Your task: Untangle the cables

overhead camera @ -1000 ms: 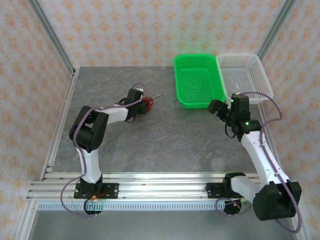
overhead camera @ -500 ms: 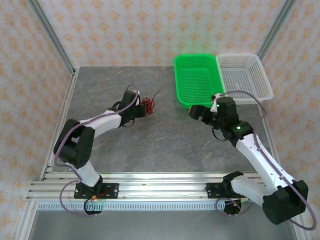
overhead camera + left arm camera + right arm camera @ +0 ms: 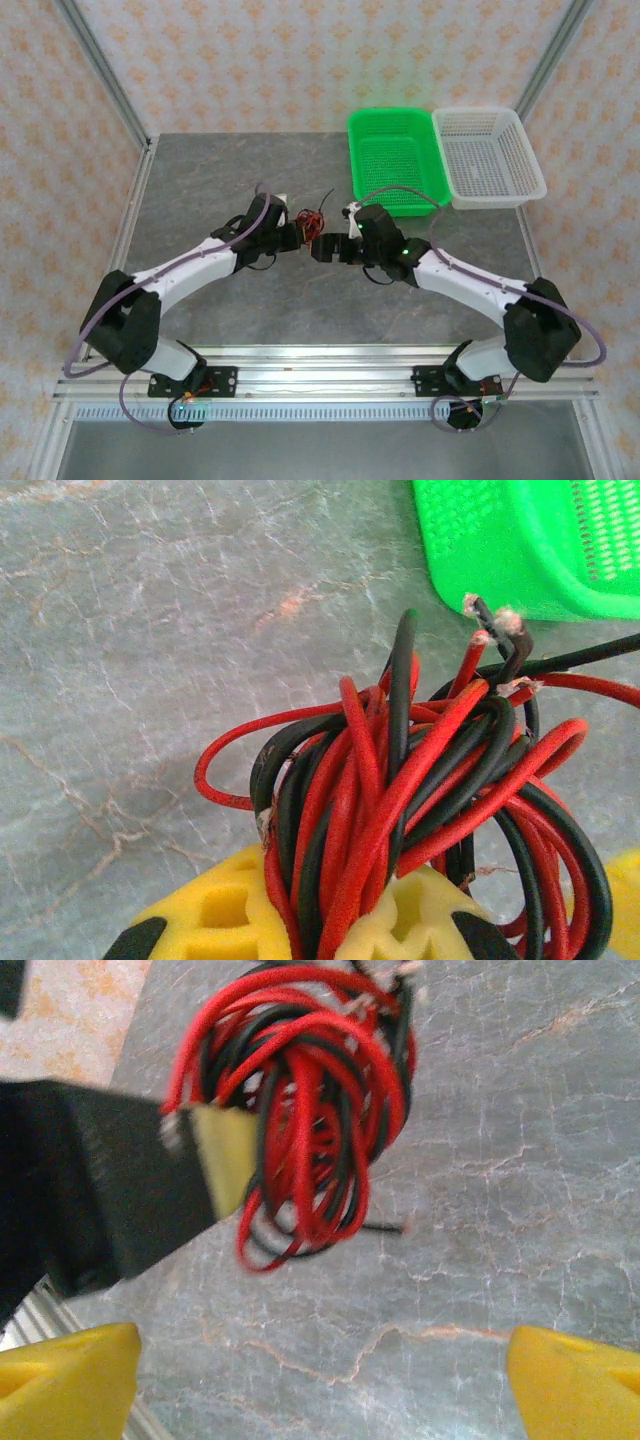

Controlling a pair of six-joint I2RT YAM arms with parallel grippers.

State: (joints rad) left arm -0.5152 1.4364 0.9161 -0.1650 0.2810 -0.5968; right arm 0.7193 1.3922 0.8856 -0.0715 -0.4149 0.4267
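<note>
A: On the left, we are seeing the left pincer (image 3: 296, 232) clamping shut on the cables (image 3: 311, 220), a red and black knot over the middle of the table (image 3: 300, 300), well short of the green basket (image 3: 395, 208).

B: The right pincer (image 3: 322, 244) is facing the knot with its jaws standing wide, holding nothing. We are judging this as the start of pulling the cables apart.

A: Next, it is needing one loose strand, not the whole clump.

B: The overhead view is placing both arms for us. The left wrist view is giving us frayed bare wire ends, and the right wrist view is showing a loop hanging below the knot.
</note>
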